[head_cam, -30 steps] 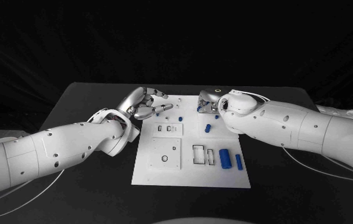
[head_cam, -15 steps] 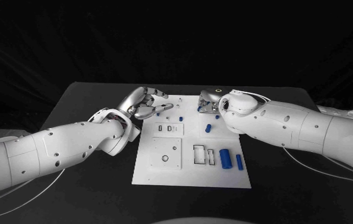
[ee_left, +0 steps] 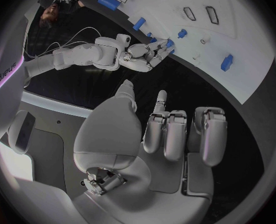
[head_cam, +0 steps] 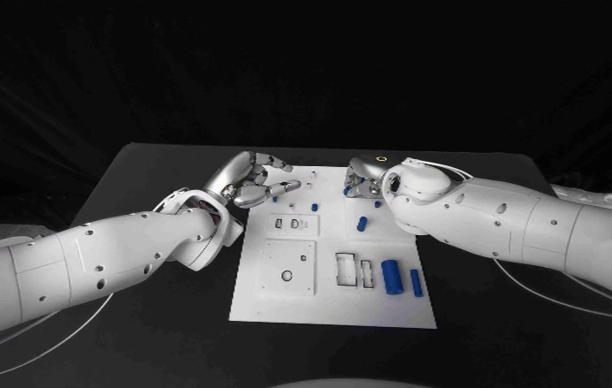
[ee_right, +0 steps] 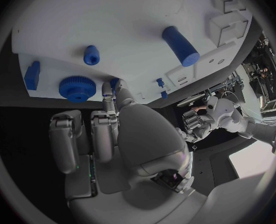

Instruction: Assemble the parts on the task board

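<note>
Head view: white task board (head_cam: 334, 269) lies mid black desk (head_cam: 141, 176). Left robot hand (head_cam: 254, 178) hovers at the board's far left corner, fingers curled in, nothing visibly held. Right robot hand (head_cam: 361, 178) sits at the far edge of the board, mostly hidden behind its own arm; cannot tell here if it holds anything. Small blue peg (head_cam: 361, 223) lies near board centre. 2 blue cylinders (head_cam: 393, 277) lie side by side near the board's right edge.

Left wrist view: left robot hand (ee_left: 175, 134) has fingers bent in, palm empty, off the board over dark desk. Right robot hand (ee_left: 144, 56) at the board edge, fingertips by a small blue part (ee_left: 169, 43).

Right wrist view: right robot hand (ee_right: 107, 129) fingers curled, tips close to a blue gear (ee_right: 77, 88) at the board edge; contact unclear. Blue cylinder (ee_right: 180, 46) lies on the board; a short blue peg (ee_right: 92, 55) sits near the gear.
</note>
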`<action>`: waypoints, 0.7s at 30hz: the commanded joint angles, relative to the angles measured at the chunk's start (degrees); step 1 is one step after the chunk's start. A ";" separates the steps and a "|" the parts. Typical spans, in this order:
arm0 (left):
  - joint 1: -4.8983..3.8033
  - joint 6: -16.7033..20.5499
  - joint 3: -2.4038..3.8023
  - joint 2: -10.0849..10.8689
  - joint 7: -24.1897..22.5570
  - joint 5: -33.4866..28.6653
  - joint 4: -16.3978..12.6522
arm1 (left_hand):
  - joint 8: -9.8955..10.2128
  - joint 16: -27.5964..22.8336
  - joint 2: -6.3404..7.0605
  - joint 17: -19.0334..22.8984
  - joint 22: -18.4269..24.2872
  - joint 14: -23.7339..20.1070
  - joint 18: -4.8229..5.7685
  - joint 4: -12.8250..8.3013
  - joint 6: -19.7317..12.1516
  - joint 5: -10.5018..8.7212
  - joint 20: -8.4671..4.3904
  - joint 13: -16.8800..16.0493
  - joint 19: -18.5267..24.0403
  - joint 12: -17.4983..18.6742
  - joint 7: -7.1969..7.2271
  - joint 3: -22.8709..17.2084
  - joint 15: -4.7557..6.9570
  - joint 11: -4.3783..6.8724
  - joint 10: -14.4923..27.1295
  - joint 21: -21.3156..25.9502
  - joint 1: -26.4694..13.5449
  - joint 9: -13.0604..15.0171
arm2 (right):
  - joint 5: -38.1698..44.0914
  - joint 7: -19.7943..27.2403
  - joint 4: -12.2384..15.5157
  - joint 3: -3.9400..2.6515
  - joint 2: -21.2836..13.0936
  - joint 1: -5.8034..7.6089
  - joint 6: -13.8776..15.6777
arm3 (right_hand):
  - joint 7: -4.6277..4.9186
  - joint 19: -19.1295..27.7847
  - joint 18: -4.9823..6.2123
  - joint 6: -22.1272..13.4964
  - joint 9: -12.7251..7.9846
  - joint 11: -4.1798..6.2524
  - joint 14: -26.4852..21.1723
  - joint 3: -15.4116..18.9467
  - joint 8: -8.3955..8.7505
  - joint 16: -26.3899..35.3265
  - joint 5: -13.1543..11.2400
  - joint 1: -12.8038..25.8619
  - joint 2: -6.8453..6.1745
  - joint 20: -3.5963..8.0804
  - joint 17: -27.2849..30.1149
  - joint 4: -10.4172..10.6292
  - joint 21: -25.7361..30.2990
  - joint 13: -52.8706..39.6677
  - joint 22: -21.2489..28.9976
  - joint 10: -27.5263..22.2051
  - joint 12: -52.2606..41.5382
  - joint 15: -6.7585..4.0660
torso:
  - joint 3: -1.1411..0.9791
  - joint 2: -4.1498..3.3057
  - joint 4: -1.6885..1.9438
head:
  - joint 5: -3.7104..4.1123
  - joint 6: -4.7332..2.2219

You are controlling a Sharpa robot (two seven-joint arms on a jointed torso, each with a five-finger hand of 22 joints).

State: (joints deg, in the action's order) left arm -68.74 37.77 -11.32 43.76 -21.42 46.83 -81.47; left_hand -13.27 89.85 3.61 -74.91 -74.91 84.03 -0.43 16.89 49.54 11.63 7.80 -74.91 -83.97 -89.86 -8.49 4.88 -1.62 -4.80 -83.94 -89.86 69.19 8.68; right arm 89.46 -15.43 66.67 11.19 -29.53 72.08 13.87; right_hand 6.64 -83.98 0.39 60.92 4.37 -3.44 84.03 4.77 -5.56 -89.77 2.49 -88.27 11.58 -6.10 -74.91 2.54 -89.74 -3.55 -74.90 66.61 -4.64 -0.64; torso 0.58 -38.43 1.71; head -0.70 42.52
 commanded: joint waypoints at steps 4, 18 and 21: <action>-0.07 -0.43 0.05 0.13 -0.53 0.19 -0.24 | 0.27 0.15 -0.81 -15.09 -15.09 5.97 0.43 -0.06 -0.22 -0.29 0.30 -15.09 -6.03 -0.14 0.03 -0.35 0.18 0.05 -6.06 -0.14 0.08 0.07 | -0.95 2.39 1.18 -0.15 -0.96 0.00 6.65 | -0.69 -6.02 -0.39 1.19 0.75 0.03 5.97 -0.32 -0.57 -0.23 0.30 -0.49 -0.04 0.43 -15.09 0.20 -0.26 0.04 -15.10 0.59 0.34 -0.28 | -0.02 -0.02 0.00 | -0.40 -0.24; -0.09 -0.38 0.06 0.44 -0.39 0.19 -0.38 | 0.65 0.15 -1.18 -15.09 -15.09 5.97 0.43 -0.08 -0.86 -0.39 0.32 -15.09 -6.03 -0.14 -0.14 -0.31 0.16 -0.07 -6.06 -0.14 0.10 -0.06 | -3.39 4.87 3.72 -1.10 -2.71 2.09 11.83 | -0.58 -6.02 -0.39 1.37 0.78 -0.04 5.97 -0.28 -0.56 -0.23 0.31 -0.45 -0.28 0.40 -15.09 0.29 -0.26 0.07 -15.10 0.76 0.55 -0.10 | 0.05 0.04 -0.09 | -0.59 -0.48; -0.13 -0.31 0.06 0.50 -0.40 0.19 -0.48 | 0.65 0.15 -1.18 -15.09 -15.09 5.97 0.43 -0.08 -0.86 -0.39 0.32 -15.09 -6.03 -0.14 -0.14 -0.31 0.16 -0.07 -6.06 -0.14 0.10 -0.06 | -3.62 5.46 3.05 -1.22 -2.07 2.33 11.84 | -0.56 -6.02 -0.39 1.37 0.77 -0.06 5.97 -0.27 -0.54 -0.23 0.31 -0.45 -0.32 0.39 -15.09 0.30 -0.26 0.07 -15.10 0.77 0.58 -0.06 | 0.01 -0.09 0.12 | -0.64 -0.84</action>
State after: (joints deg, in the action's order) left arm -68.78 37.79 -11.32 44.29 -21.37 46.83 -81.73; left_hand -12.96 89.85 3.02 -74.90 -74.91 84.03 -0.43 16.89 49.12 11.63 7.80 -74.91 -83.97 -89.86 -8.48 4.88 -1.62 -4.80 -83.94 -89.86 69.19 8.68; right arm 86.40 -11.78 69.89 10.00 -31.82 74.36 23.76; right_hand 6.76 -83.91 0.39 61.23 4.37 -3.40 84.03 4.62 -5.56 -89.77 2.66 -88.41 11.57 -6.03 -74.94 2.70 -89.74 -3.55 -74.94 66.97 -4.41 -0.64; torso 0.63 -38.41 1.70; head -1.31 41.91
